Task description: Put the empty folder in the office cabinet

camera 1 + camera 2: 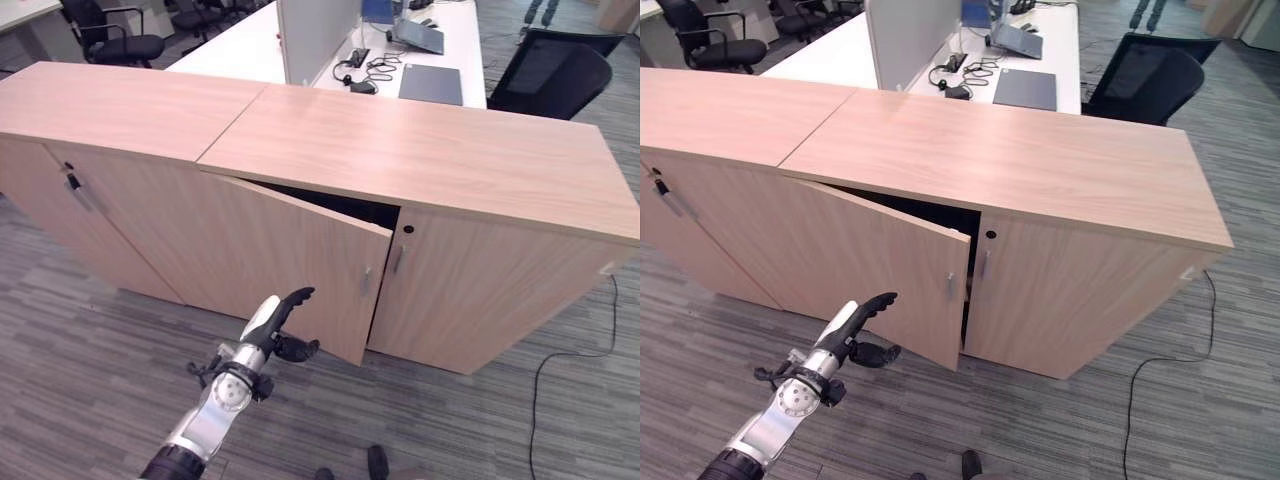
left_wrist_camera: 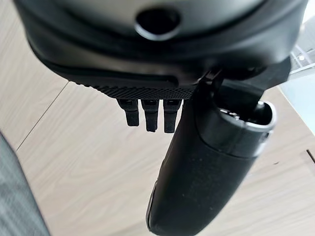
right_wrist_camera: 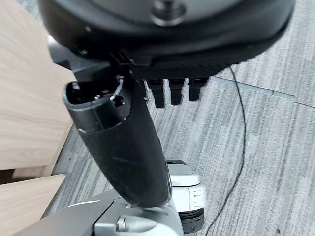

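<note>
The office cabinet (image 1: 420, 150) is a long, low light-wood unit. One of its doors (image 1: 300, 260) stands ajar, swung out a little toward me, with a dark gap (image 1: 340, 205) behind its top edge. Its small metal handle (image 1: 366, 278) sits near the free edge. My left hand (image 1: 278, 318) hovers just in front of that door's lower half, left of the handle, fingers straight and holding nothing. In its wrist view the left hand's thumb (image 2: 197, 172) is close to the wood panel. My right hand (image 3: 118, 142) hangs over the grey carpet beside the cabinet, fingers relaxed and holding nothing.
Behind the cabinet stands a white desk (image 1: 250, 45) with a grey divider, headphones, laptops and a flat dark item (image 1: 430, 83). Black office chairs (image 1: 550, 75) are at the back left and right. A thin cable (image 1: 570, 360) trails on the carpet at the right.
</note>
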Motion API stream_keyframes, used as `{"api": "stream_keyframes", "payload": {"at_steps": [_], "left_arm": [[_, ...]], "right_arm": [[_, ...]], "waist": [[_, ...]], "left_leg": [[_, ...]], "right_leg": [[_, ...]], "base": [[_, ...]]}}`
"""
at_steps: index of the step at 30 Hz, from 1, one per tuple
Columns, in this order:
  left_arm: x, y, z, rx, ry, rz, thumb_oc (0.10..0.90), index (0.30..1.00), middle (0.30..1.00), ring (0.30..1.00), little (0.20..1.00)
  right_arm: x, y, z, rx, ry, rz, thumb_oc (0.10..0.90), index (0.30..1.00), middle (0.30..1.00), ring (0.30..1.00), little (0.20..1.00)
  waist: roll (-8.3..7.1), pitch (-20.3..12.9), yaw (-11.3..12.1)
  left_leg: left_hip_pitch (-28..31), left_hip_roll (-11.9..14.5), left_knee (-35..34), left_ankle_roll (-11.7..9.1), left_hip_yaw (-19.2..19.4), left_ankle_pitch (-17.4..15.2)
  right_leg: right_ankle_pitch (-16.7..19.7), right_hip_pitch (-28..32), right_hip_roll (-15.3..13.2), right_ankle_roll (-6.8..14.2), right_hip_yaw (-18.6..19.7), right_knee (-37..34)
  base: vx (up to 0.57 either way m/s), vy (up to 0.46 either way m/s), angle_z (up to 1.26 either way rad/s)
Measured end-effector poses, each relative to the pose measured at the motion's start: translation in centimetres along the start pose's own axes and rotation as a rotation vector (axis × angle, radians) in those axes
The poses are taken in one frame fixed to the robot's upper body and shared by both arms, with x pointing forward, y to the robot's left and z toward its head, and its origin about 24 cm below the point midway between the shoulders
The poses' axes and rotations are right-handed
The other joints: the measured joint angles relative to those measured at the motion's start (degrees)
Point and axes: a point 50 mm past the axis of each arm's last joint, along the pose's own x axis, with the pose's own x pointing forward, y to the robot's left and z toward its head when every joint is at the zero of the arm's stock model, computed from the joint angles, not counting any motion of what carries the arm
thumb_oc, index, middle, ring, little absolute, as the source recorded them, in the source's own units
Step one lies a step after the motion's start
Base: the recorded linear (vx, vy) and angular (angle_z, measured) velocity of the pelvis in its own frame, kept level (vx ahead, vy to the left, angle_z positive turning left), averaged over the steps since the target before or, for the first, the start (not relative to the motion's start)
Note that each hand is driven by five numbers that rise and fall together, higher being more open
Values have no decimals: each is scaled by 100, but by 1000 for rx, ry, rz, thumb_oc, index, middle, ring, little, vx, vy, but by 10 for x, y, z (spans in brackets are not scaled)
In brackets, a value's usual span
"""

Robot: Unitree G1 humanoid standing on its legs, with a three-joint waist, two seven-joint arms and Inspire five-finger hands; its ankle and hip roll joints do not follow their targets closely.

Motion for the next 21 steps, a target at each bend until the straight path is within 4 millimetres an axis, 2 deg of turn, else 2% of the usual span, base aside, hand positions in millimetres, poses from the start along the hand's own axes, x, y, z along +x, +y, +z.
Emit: {"api": "stream_keyframes", "payload": {"at_steps": [1, 3, 6, 8, 11, 16, 18, 21], "left_arm": [[-3, -2, -11, -2, 52, -15, 800, 900, 900, 900, 900], [-4, -1, -19, 9, 94, -19, 800, 900, 900, 900, 900], [-5, 4, -26, 32, 126, 0, 800, 900, 900, 900, 900], [3, 13, -26, 77, 136, 16, 800, 900, 900, 900, 900], [32, 43, -3, 176, 91, 98, 800, 900, 900, 900, 900], [61, 85, 42, 167, -13, 271, 800, 900, 900, 900, 900], [62, 95, 41, 153, -1, 301, 800, 900, 900, 900, 900], [62, 94, 36, 122, 22, 293, 800, 900, 900, 900, 900]], "right_arm": [[0, -2, 0, -5, 7, -4, 800, 900, 900, 900, 900], [1, -3, 5, -8, 5, -5, 800, 900, 900, 900, 900], [1, -3, 9, -9, -8, -9, 800, 900, 900, 900, 900], [1, -3, 13, -10, -24, -8, 800, 900, 900, 900, 900], [2, -2, 16, -30, -27, -4, 800, 900, 900, 900, 900], [1, -1, 3, -52, 8, 2, 800, 900, 900, 900, 900], [0, -1, -6, -55, 39, 1, 800, 900, 900, 900, 900], [-1, -2, -14, -50, 61, 1, 800, 900, 900, 900, 900]], "waist": [[9, -51, 52], [-9, -140, 93], [-19, -275, 90], [-19, -320, 76], [-1, -362, 53], [31, -403, -248], [53, -417, -346], [55, -419, -403]], "left_leg": [[19, 34, -3, -5, 142, -23], [11, 53, -4, -54, 286, -78], [0, 76, -25, -35, 499, -103], [25, 90, -26, -33, 627, -105], [54, 91, -28, 31, 811, -97], [83, 67, -28, 39, 885, -102], [89, 71, -28, 54, 972, -120], [88, 71, -28, 52, 1014, -128]], "right_leg": [[15, -18, 24, 10, 105, -1], [21, -80, 30, 5, 137, -1], [60, -169, 14, 53, 111, -1], [109, -182, 11, 62, 147, -1], [192, -194, -15, 123, 108, 0], [271, -201, -21, 117, 181, 1], [281, -227, -2, 104, 275, 1], [281, -242, 2, 106, 302, 1]], "base": [[30, 64, -38], [25, 54, -41], [43, 89, -41], [15, 71, -35], [7, 48, -29], [-15, 50, -10], [-4, 44, -20], [-1, 31, -11]]}}
